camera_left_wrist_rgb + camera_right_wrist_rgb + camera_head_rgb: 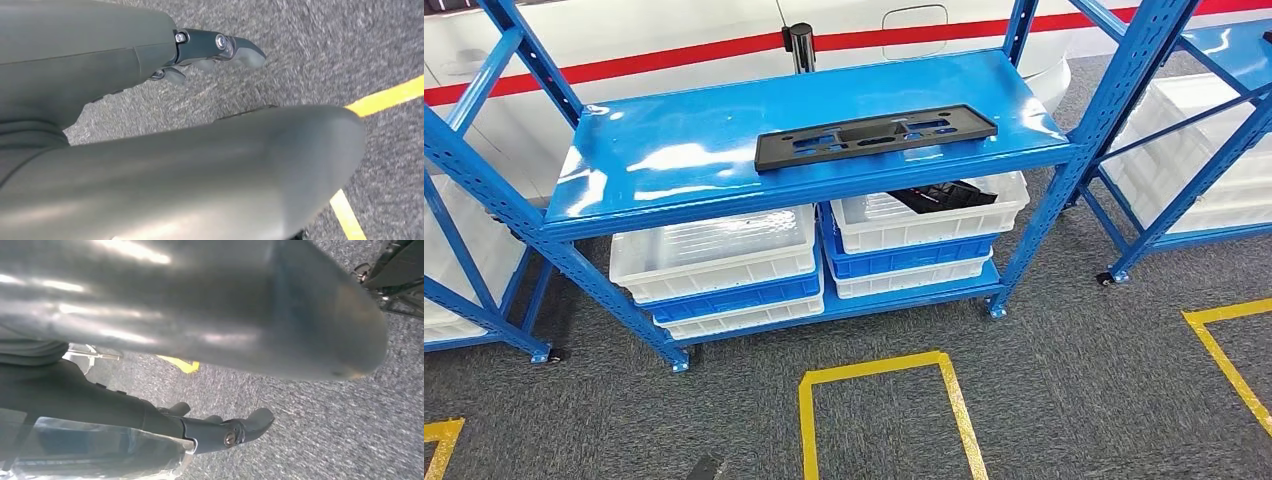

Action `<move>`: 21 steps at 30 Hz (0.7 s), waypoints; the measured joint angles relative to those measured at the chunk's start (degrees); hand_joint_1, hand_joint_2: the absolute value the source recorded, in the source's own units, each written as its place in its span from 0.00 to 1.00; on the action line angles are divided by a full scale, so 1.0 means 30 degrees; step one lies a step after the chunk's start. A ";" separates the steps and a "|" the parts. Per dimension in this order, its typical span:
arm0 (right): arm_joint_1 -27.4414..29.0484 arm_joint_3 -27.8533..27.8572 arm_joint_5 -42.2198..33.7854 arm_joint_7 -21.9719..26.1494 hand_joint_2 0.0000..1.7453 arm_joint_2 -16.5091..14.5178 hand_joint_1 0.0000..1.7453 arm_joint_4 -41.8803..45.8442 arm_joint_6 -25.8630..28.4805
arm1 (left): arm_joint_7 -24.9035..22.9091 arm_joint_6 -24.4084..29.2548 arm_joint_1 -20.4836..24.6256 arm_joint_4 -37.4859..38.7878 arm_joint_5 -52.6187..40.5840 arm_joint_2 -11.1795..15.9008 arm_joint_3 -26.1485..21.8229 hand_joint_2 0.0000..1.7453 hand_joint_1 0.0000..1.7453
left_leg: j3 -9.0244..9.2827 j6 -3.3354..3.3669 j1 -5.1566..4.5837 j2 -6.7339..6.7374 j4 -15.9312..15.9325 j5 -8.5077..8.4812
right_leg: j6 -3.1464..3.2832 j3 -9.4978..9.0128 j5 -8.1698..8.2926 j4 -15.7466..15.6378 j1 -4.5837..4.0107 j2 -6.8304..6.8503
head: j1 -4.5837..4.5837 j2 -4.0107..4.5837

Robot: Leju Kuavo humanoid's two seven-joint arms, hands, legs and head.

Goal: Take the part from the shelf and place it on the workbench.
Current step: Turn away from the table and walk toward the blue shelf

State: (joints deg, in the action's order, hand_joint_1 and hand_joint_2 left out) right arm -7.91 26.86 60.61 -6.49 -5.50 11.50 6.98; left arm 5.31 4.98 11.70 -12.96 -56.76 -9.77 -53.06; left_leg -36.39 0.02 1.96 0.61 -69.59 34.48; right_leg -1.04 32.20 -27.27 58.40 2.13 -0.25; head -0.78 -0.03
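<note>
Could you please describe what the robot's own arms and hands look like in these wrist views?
Both views show smooth, rounded grey-silver covers with a soft sheen. The left hand has a dark metal finger link with silver screws and a pale grey tip. The right hand has dark, nearly black fingers with rounded tips, one silver screw, and a clear plastic wrap near the wrist.

Left hand point(210, 50): hangs above floor, holds nothing. Thick grey thumb point(280, 165) extended across wrist view; darker fingers point(235, 47) reach out nearly straight, tips slightly bent, apart from thumb.

Right hand point(215, 432): hangs above floor, holds nothing. Grey thumb point(280, 315) extended across wrist view; dark fingers point(252, 422) stretched out with slight curl at tips, well apart from thumb.
</note>
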 joint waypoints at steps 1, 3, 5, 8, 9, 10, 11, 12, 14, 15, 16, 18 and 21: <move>0.0001 0.0000 0.0000 0.0000 0.00 -0.0002 0.00 0.0000 -0.0002 | 0.0000 0.0000 -0.0025 0.0000 0.0000 0.0000 0.0000 0.00 0.00 | -0.0622 0.0053 -0.0011 -0.0046 -0.1117 0.0319 | 0.0051 -0.0006 -0.0013 0.0001 -0.0083 -0.0040 | -0.0004 0.0000; 0.0006 0.0000 0.0000 0.0000 0.00 -0.0005 0.00 0.0000 0.0000 | 0.0000 0.0000 -0.0074 0.0000 0.0000 0.0000 -0.0002 0.00 0.00 | -0.0956 0.0319 -0.0091 -0.0068 -0.1346 -0.0162 | 0.0104 -0.0049 -0.0036 0.0001 -0.0257 -0.0169 | 0.0000 -0.0004; -0.0012 0.0000 0.0000 0.0000 0.00 -0.0042 0.00 -0.0002 0.0002 | 0.0000 0.0002 -0.0089 -0.0005 0.0000 0.0029 0.0000 0.00 0.00 | 0.0009 0.0858 -0.0313 -0.0214 0.1011 -0.1621 | 0.0119 -0.0117 -0.0046 -0.0010 -0.0347 -0.0330 | 0.0007 -0.0002; -0.0052 0.0000 0.0004 0.0000 0.00 -0.0154 0.00 0.0009 0.0002 | 0.0000 0.0015 -0.0063 -0.0025 0.0000 0.0119 0.0004 0.00 0.00 | 0.1113 0.1533 -0.0703 -0.0319 0.3531 -0.2475 | 0.0093 -0.0087 -0.0059 -0.0025 -0.0381 -0.0449 | -0.0007 0.0000; -0.0063 0.0000 0.0007 0.0000 0.00 -0.0171 0.00 0.0015 0.0004 | 0.0000 0.0016 -0.0057 -0.0027 0.0000 0.0120 0.0004 0.00 0.00 | 0.1135 0.1567 -0.0776 -0.0265 0.3617 -0.2423 | 0.0049 -0.0068 -0.0054 -0.0048 -0.0391 -0.0453 | -0.0038 -0.0002; -0.0071 0.0000 0.0013 0.0000 0.00 -0.0182 0.00 0.0016 0.0004 | 0.0000 0.0016 -0.0049 -0.0029 0.0000 0.0115 0.0004 0.00 0.00 | 0.1189 0.1565 -0.0809 -0.0240 0.3766 -0.2480 | -0.0015 -0.0059 -0.0047 -0.0080 -0.0381 -0.0446 | -0.0071 -0.0004; -0.0075 0.0000 0.0015 0.0000 0.00 -0.0176 0.00 0.0018 0.0004 | 0.0000 0.0015 -0.0049 -0.0029 0.0000 0.0109 0.0004 0.00 0.00 | 0.1287 0.1524 -0.0773 -0.0199 0.3956 -0.2582 | -0.0067 -0.0002 -0.0101 0.0023 -0.0419 -0.0387 | -0.0060 -0.0002; -0.0082 0.0000 0.0016 0.0000 0.00 -0.0175 0.00 0.0018 0.0004 | 0.0002 0.0013 -0.0046 -0.0029 0.0000 0.0102 0.0004 0.00 0.00 | 0.1392 0.1505 -0.0722 -0.0151 0.4154 -0.2687 | -0.0081 0.0172 -0.0293 0.0382 -0.0466 -0.0321 | -0.0046 0.0000; -0.0104 0.0000 0.0016 0.0000 0.00 -0.0126 0.00 0.0020 0.0004 | 0.0005 0.0009 -0.0037 -0.0029 0.0000 0.0075 0.0004 0.00 0.00 | 0.1528 0.1462 -0.0629 -0.0029 0.4414 -0.2829 | 0.0010 0.1048 -0.1133 0.2170 -0.0472 -0.0191 | 0.0020 0.0002; -0.0104 0.0000 0.0016 0.0000 0.00 -0.0106 0.00 0.0018 0.0004 | 0.0005 0.0005 -0.0038 -0.0027 0.0000 0.0066 0.0002 0.00 0.00 | 0.1521 0.1481 -0.0635 0.0002 0.4421 -0.2822 | 0.0035 0.1678 -0.1655 0.3423 -0.0444 -0.0176 | 0.0038 0.0000; -0.0082 0.0000 0.0015 0.0000 0.00 -0.0087 0.00 0.0018 0.0004 | 0.0002 0.0004 -0.0041 -0.0026 0.0000 0.0060 0.0000 0.00 0.00 | 0.1518 0.1471 -0.0647 0.0027 0.4415 -0.2810 | -0.0015 0.2226 -0.2015 0.4480 -0.0396 -0.0165 | 0.0062 -0.0002; -0.0021 0.0004 0.0015 -0.0004 0.00 -0.0049 0.00 0.0015 0.0004 | -0.0005 0.0000 -0.0065 -0.0022 0.0000 0.0045 -0.0002 0.00 0.00 | 0.1533 0.1414 -0.0640 0.0051 0.4392 -0.2770 | -0.0340 0.2454 -0.1915 0.4837 -0.0288 -0.0132 | 0.0069 -0.0002; -0.0020 0.0005 0.0015 -0.0007 0.00 0.0024 0.00 0.0018 0.0004 | -0.0013 -0.0016 -0.0083 -0.0022 0.0000 -0.0002 0.0000 0.00 0.00 | 0.1671 0.1159 -0.0631 0.0058 0.4310 -0.2617 | -0.0879 0.0669 -0.0424 0.1270 -0.0076 0.0079 | 0.0119 0.0000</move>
State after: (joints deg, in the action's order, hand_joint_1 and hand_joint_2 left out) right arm -7.97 26.88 60.65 -6.51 -5.43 11.55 6.99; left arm 5.27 4.93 11.46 -13.03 -56.76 -9.78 -53.06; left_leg -31.38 3.50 0.07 0.78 -56.66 26.63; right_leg -3.68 34.21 -28.54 62.21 1.90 -0.01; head -0.43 -0.03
